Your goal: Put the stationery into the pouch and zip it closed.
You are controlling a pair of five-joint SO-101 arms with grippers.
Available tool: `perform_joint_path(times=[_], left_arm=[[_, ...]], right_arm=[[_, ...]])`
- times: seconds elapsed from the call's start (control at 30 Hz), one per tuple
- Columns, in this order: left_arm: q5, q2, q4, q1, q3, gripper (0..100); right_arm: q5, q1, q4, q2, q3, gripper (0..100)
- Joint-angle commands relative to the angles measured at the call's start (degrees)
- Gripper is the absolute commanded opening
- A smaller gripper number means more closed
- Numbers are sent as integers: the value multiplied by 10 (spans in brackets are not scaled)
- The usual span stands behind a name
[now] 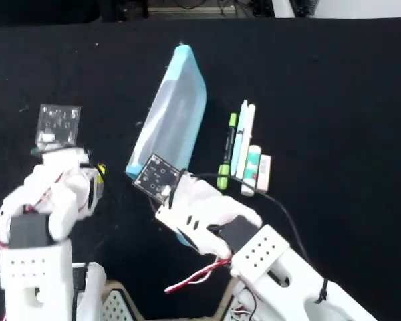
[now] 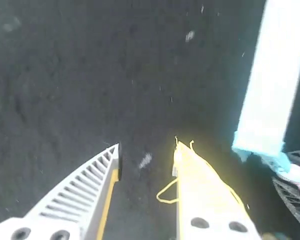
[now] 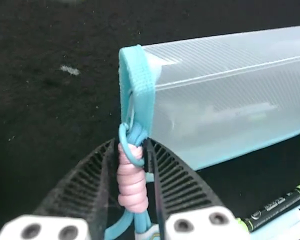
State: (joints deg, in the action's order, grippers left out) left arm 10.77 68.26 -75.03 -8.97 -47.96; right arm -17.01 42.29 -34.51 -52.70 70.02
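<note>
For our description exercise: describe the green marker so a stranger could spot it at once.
On the black table, find the pale blue pouch near the middle. The green marker is the pen lying nearest the pouch in the row beside it. It alone has a dark barrel with bright green ends; its neighbours are pale blue and white.

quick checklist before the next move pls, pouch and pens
1. Right gripper clamped on the pink zipper pull: ok.
2. Left gripper open and holding nothing: ok.
3. Stationery inside the pouch: not ok, it lies beside the pouch.
4. Pouch mouth open wide enough for loading: cannot tell.
5. Left gripper bracing the pouch: not ok, it is apart from it.
</note>
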Motion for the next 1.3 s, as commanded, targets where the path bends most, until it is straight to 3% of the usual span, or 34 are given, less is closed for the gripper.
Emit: perform_joint_path(times=[0.0,0.13,0.27,0.43,0.7,1.27], left_arm=[[63,55,-41,72,13,184],[93,92,-85,142,19,181],[94,112,-86,159,18,184],[127,113,-81,160,4,184],[143,115,12,158,-64,181],[137,119,11,152,-103,180]], right_arm=[[-3,-4,-26,-12,-29,11],[-3,-4,-48,-12,-40,11],[-2,-4,-51,-12,-44,11],[-2,-4,-50,-12,-44,11],[-2,25,-72,-12,-56,11],[-2,29,-69,-12,-60,11]])
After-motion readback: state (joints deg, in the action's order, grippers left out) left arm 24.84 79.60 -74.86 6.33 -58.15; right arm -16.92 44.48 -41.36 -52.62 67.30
